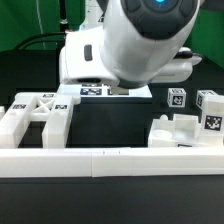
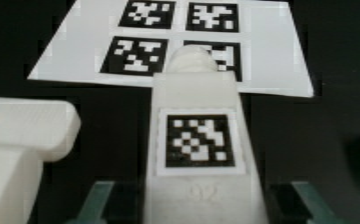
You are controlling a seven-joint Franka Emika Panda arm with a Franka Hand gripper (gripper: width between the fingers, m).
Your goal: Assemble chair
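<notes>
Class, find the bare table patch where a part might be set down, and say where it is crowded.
Bare: the black table between the X-braced panel and the tagged pieces, beyond the border rail. Crowded: those pieces on the exterior view's right.

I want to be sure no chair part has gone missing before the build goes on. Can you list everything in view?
flat white X-braced plastic panel: one, white, on the table at the exterior view's left
long white square plastic post: one, white with a black tag, between the end effector's fingers
white tagged plastic blocks and frames: a cluster, count unclear, white, at the exterior view's right
long low white border rail: one, white, across the front of the exterior view
marker board: one, white with four black tags showing, flat beyond the post
black table: one, black, under everything
robot arm: one, white, over the middle
end effector: one, fingers flank the post, contact unclear
</notes>
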